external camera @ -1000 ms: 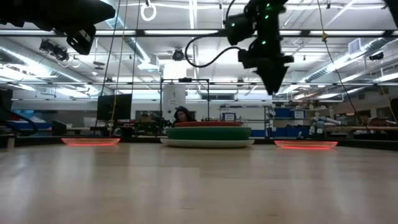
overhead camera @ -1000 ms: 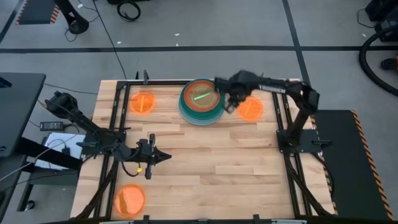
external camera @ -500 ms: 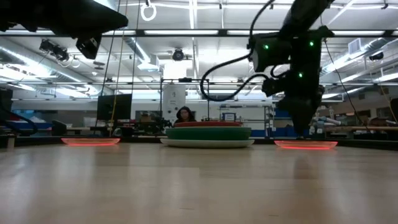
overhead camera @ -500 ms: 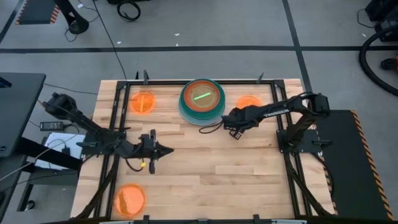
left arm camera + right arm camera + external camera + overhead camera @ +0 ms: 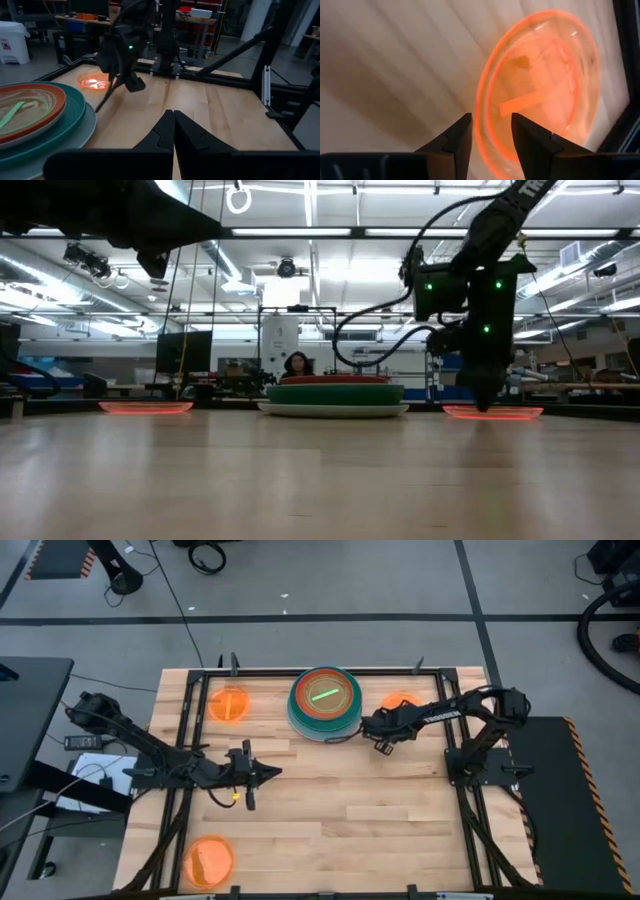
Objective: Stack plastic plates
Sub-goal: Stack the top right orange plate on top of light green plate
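Observation:
A stack of large plates (image 5: 325, 705) (image 5: 333, 396) stands at the table's far middle. Its red-orange plate carries a small lime green plate (image 5: 324, 695). Three small translucent orange plates lie flat on the wood: far left (image 5: 229, 703), near left (image 5: 210, 860) and far right (image 5: 402, 700) (image 5: 545, 90). My right gripper (image 5: 382, 733) (image 5: 487, 404) (image 5: 491, 117) is open and points down at the far-right orange plate, one finger on each side of its rim. My left gripper (image 5: 268, 775) (image 5: 173, 114) is shut, holds nothing and hovers over the left middle of the table. My right gripper comes from above with its open fingers (image 5: 462, 130) on either side of the far-right orange plate's rim (image 5: 482, 107), on the near edge. I cannot tell whether a finger touches it. The plate lies flat on the table.
The black frame rails (image 5: 452, 730) run along the table's left and right sides, close behind the far-right orange plate. Bare wood (image 5: 350, 820) fills the middle and near right. A person (image 5: 296, 365) sits in the room far behind the stack.
My right gripper has left the stack's right edge. It swung toward the near edge and came down to table height, then moved back toward the far-right orange plate, and it now stands over that plate's rim. My left gripper has drifted slightly toward the table's far side. No plate has moved.

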Robot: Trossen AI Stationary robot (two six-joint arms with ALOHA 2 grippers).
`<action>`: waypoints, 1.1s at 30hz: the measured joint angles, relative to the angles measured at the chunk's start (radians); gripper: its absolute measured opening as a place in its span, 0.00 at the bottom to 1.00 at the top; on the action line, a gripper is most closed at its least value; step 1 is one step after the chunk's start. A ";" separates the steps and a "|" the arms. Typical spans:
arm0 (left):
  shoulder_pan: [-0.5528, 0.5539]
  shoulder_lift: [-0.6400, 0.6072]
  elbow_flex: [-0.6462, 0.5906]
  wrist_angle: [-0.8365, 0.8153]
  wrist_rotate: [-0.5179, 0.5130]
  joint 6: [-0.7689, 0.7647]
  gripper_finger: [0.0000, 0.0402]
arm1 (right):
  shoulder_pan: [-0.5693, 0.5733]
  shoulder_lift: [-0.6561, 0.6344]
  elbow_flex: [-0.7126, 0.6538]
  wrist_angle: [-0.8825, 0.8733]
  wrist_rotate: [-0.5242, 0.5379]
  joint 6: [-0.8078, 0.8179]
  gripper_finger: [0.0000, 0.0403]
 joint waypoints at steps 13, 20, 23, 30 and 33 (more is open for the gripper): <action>-0.002 0.000 0.000 0.000 0.000 0.000 0.02 | -0.082 -0.001 -0.044 0.012 -0.031 -0.045 0.28; -0.002 0.000 0.000 -0.001 0.000 0.000 0.02 | -0.107 -0.004 -0.068 0.028 -0.038 -0.049 0.15; -0.002 0.000 0.000 -0.001 0.000 0.000 0.02 | -0.099 -0.003 -0.070 0.041 -0.026 -0.070 0.07; -0.002 0.000 0.000 -0.002 0.000 0.000 0.02 | -0.068 0.002 0.000 -0.076 0.016 -0.070 0.03; -0.001 0.000 0.000 -0.002 0.000 0.000 0.02 | -0.027 0.002 0.076 -0.200 0.011 -0.074 0.02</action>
